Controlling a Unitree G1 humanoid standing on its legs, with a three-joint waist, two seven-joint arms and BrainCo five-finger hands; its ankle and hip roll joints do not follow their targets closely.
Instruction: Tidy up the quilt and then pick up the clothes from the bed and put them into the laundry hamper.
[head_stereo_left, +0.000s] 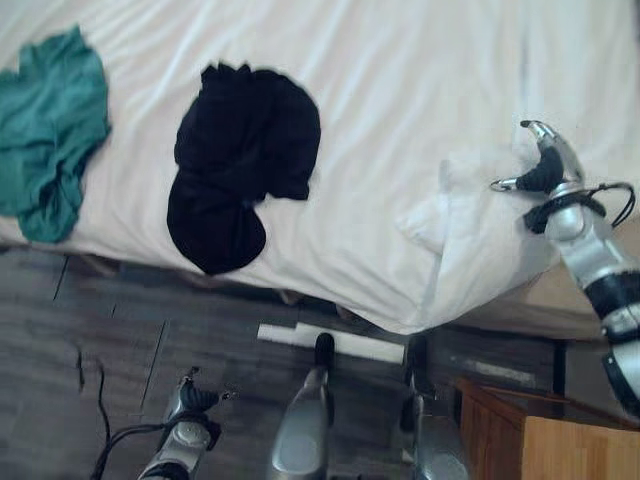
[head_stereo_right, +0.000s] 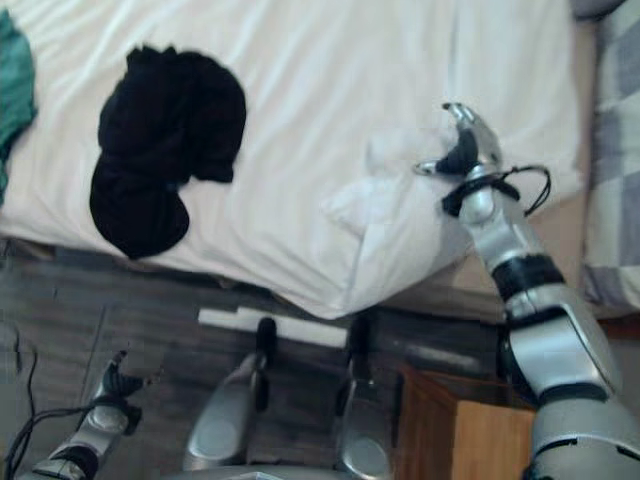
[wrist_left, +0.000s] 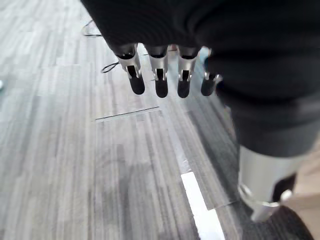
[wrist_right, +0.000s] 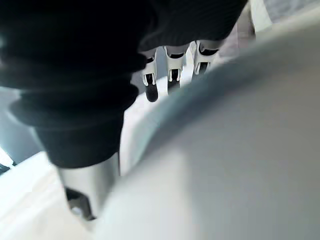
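A white quilt (head_stereo_left: 400, 90) covers the bed, and its near right corner (head_stereo_left: 470, 225) is bunched and folded over the bed's edge. My right hand (head_stereo_left: 545, 165) moves over that bunched corner, open, fingers straight above the white cloth (wrist_right: 240, 150). A heap of black clothes (head_stereo_left: 240, 160) lies on the quilt left of the middle. A green garment (head_stereo_left: 45, 140) lies crumpled at the far left edge. My left hand (head_stereo_left: 190, 405) hangs low over the floor, open, with its fingers (wrist_left: 160, 82) relaxed and holding nothing.
A wooden bedside cabinet (head_stereo_left: 540, 440) stands at the lower right, close under my right arm. A white strip (head_stereo_left: 340, 342) lies on the grey plank floor (wrist_left: 75, 150) below the bed's edge. Grey checked bedding (head_stereo_right: 615, 150) lies past the bed's right side.
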